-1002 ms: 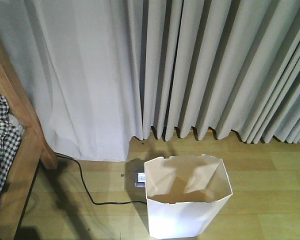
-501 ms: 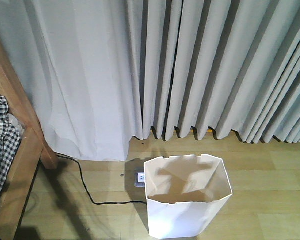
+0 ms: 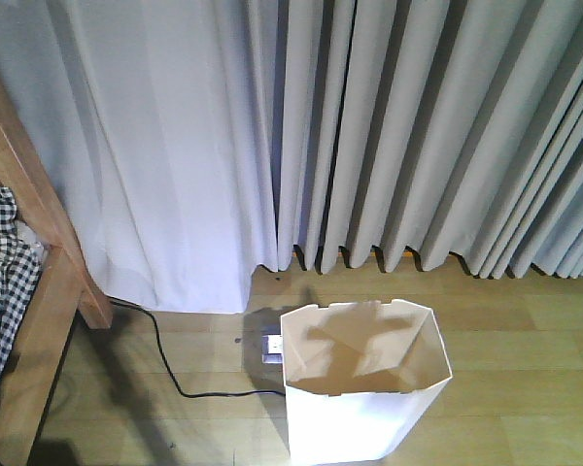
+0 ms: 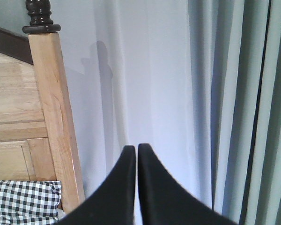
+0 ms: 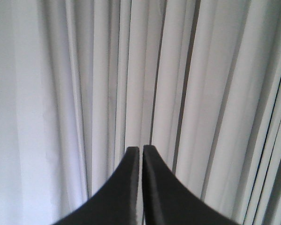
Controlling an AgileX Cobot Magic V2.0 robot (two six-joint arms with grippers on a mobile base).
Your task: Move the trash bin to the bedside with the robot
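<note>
The off-white trash bin (image 3: 361,388) stands upright on the wood floor at the bottom centre of the front view, open top showing. The bed's wooden frame (image 3: 39,262) and checked bedding (image 3: 2,282) fill the left edge, a floor gap apart from the bin. In the left wrist view my left gripper (image 4: 136,149) is shut with nothing in it, pointing at the curtain beside the bedpost (image 4: 56,112). My right gripper (image 5: 141,149) is shut and empty too, facing curtain folds. Neither gripper shows in the front view.
Pale curtains (image 3: 369,126) hang across the whole back. A black cable (image 3: 175,374) runs over the floor from the bed to a floor socket (image 3: 270,346) just left of the bin. Checked bedding (image 4: 23,201) shows low left in the left wrist view.
The bin and bed hold the same place. Only the shadows inside the bin and the dark shape at the right edge have shifted slightly.
</note>
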